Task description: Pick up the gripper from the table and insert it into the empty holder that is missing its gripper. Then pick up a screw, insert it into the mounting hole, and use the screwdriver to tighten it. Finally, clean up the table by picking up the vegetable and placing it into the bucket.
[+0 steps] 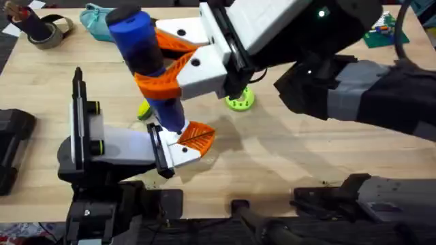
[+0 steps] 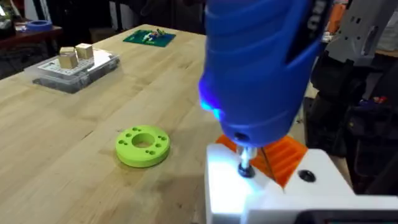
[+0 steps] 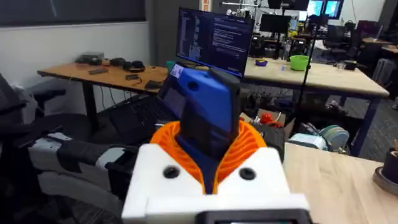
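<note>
The right hand [image 1: 163, 64], white with orange ribbed pads, is clenched around the thick bright-blue cylindrical screwdriver [image 1: 139, 47], holding it upright over the light wooden surface [image 1: 286, 156]. In the right wrist view the blue handle [image 3: 208, 112] sits between the 2 orange pads [image 3: 249, 146].

The screwdriver's thin metal shaft [image 2: 244, 163] points down onto the white blocky holder [image 2: 249, 193]. The holder [image 1: 180, 155] ends a light-grey and black arm lying low at the left of the overhead view. The small orange leaf-shaped gripper with dark ribs [image 1: 197, 135] sits in that holder, beside the screwdriver's lower end; it shows again in the left wrist view [image 2: 283, 155], just behind the shaft.

The left hand is clenched.

A round bright-green disc with holes [image 1: 240, 101] lies on the surface to the right of the screwdriver. A small yellow-green patch [image 1: 144, 110], likely the toy corn vegetable, peeks out left of the handle, mostly hidden.
</note>
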`<move>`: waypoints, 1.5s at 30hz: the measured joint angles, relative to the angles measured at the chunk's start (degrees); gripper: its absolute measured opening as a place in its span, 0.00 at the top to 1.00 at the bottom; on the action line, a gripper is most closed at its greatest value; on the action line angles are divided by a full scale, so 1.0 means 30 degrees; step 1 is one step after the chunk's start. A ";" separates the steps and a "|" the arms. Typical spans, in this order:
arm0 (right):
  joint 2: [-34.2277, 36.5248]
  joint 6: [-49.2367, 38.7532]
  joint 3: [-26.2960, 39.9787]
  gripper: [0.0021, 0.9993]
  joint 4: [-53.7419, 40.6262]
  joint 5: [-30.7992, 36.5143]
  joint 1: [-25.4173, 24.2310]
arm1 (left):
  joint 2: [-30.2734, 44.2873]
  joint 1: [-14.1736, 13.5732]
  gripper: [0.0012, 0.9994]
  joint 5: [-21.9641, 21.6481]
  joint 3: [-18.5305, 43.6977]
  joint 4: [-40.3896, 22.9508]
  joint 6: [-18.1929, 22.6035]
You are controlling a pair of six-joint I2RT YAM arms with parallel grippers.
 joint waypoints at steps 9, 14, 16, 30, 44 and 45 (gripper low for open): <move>0.0002 -0.0061 0.0000 0.96 -0.0292 -0.0002 0.0000 | 0.0000 0.0000 0.99 0.0000 0.0000 0.0000 0.0000; 0.0007 -0.0066 0.0000 0.95 -0.0361 -0.0005 0.0000 | 0.0000 0.0000 0.99 0.0000 0.0000 0.0000 0.0005; 0.0002 -0.0066 0.0000 0.95 -0.0392 0.0000 0.0000 | 0.0000 0.0000 0.99 0.0000 0.0000 0.0000 0.0000; 0.0007 -0.0126 0.0000 0.96 -0.0603 0.0007 0.0000 | 0.0000 0.0000 0.99 0.0000 0.0000 0.0000 0.0000; 0.0007 -0.0131 0.0000 0.96 -0.0654 -0.0213 0.0000 | 0.0000 0.0000 0.99 0.0009 0.0000 0.0000 0.0000; 0.0007 -0.0132 0.0000 0.96 -0.0654 -0.0219 0.0000 | 0.0000 0.0000 0.99 0.0015 0.0000 0.0000 0.0000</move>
